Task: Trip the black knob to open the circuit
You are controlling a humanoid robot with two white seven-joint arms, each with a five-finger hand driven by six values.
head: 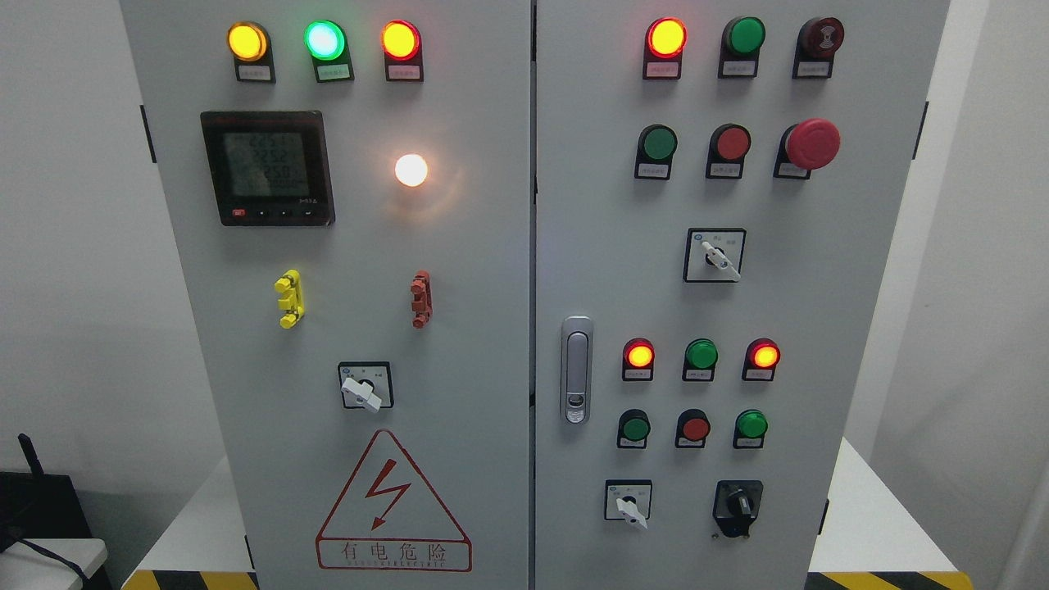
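The black knob [738, 506] is a rotary switch low on the right door of a grey electrical cabinet [492, 328]. Its handle stands roughly upright on a black plate. Neither of my hands nor any arm shows in the head view. Nothing touches the knob.
Left of the knob sits a white selector switch [629, 504]; above are rows of red and green lamps and buttons. A red mushroom button [811, 144] sticks out at upper right. A door handle [577, 369] sits mid-cabinet. The left door carries a meter [267, 167] and a lightning warning triangle [392, 504].
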